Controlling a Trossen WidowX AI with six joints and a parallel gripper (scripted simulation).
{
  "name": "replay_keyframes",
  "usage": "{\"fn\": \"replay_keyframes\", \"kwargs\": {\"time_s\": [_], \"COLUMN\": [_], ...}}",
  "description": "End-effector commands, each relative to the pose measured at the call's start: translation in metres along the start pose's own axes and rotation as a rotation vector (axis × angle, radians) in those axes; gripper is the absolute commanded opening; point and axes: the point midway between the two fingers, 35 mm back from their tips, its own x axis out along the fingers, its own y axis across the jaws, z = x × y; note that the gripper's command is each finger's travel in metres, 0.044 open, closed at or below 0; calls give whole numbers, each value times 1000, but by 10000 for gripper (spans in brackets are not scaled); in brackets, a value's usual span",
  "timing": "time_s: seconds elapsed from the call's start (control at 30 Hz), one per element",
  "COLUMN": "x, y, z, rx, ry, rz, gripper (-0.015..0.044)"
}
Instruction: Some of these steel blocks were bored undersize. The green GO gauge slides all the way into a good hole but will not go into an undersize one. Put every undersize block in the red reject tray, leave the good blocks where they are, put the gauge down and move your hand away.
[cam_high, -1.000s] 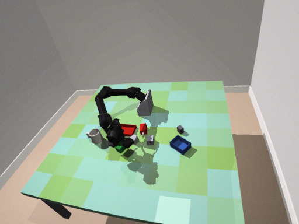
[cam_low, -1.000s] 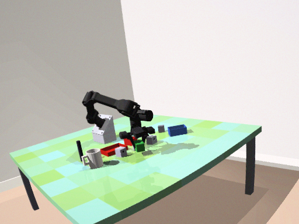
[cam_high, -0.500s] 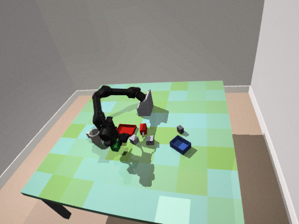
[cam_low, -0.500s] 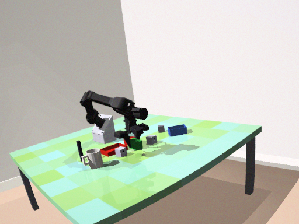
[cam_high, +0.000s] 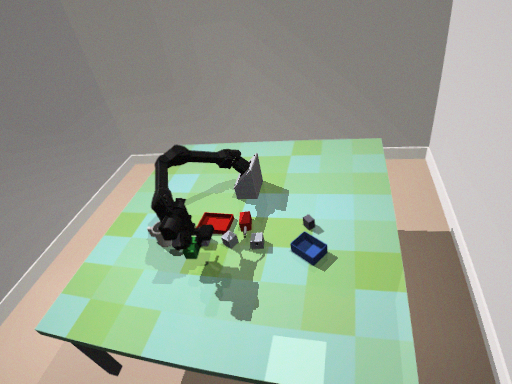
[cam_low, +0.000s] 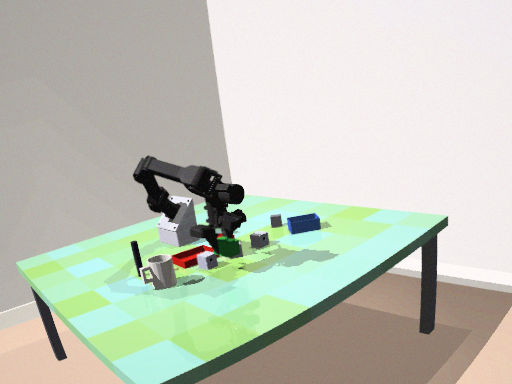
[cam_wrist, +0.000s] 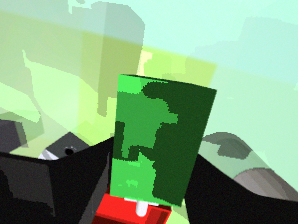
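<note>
My gripper (cam_high: 191, 244) (cam_low: 226, 239) (cam_wrist: 152, 141) is shut on the green GO gauge (cam_high: 191, 248) (cam_low: 229, 247) (cam_wrist: 160, 135) and holds it low over the table, just in front of the red reject tray's (cam_high: 216, 221) (cam_low: 189, 257) left corner. One steel block (cam_high: 229, 238) (cam_low: 207, 260) lies just right of the gripper, beside the tray. A second steel block (cam_high: 257, 240) (cam_low: 259, 240) lies further right. A third, darker block (cam_high: 309, 221) (cam_low: 276, 220) stands apart near the blue bin. In the wrist view a holed block (cam_wrist: 65, 150) shows at the left behind my finger.
A grey mug (cam_high: 158, 233) (cam_low: 161, 271) stands close to the left of the gripper. A red gauge-like piece (cam_high: 245, 220) stands right of the tray. A blue bin (cam_high: 309, 248) (cam_low: 303, 223) lies at the right. A black stick (cam_low: 135, 257) stands by the mug. The arm's grey base (cam_high: 250, 180) (cam_low: 176, 225) is behind.
</note>
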Motion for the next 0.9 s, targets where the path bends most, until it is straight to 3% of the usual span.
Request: {"fn": "replay_keyframes", "kwargs": {"time_s": [0.0, 0.87], "x": [6, 41], "y": [1, -1], "z": [2, 8], "rx": [-6, -6], "ry": [-9, -9], "rz": [3, 2], "gripper": [0, 0]}}
